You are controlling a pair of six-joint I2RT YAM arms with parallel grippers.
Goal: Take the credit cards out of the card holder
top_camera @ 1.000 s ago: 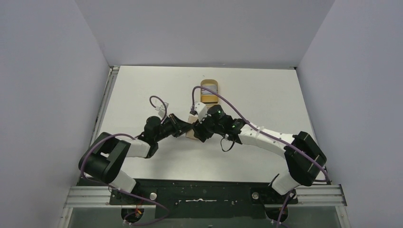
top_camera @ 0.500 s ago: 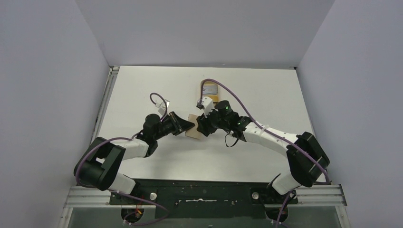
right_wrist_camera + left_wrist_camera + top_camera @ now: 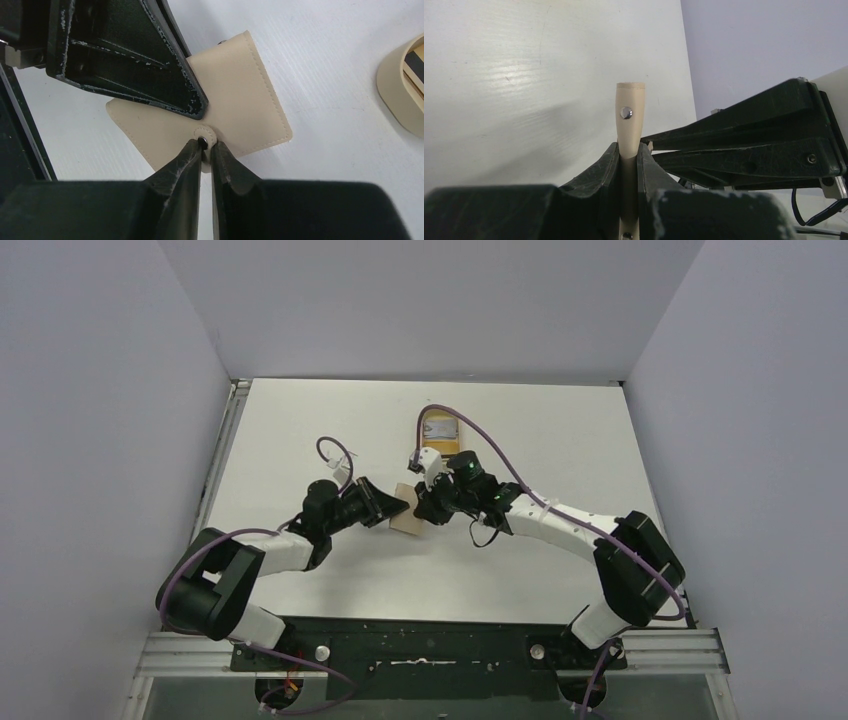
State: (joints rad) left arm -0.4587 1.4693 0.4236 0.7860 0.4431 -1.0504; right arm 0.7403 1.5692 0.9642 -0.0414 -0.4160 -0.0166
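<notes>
Card holder (image 3: 250, 95) mid-table, closed, no credit cards showing yet. Left gripper (image 3: 628, 152) pinches its 9 o'clock side. Right gripper (image 3: 206, 147) pressed onto strap tab (image 3: 204, 134) at 3 o'clock. To do: pop strap, open, pull cards out.

We see a white counter (image 3: 330, 430) boxed in by plain pale-grey walls (image 3: 430, 300) — evenly lit, with an aluminium rail (image 3: 180, 652) along the frame's bottom.

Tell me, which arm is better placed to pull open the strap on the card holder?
Right. The right hand pinches the strap tab at its snap, so it can probably pull it open. The left hand is clamped on the card holder, holding it steady.
</notes>
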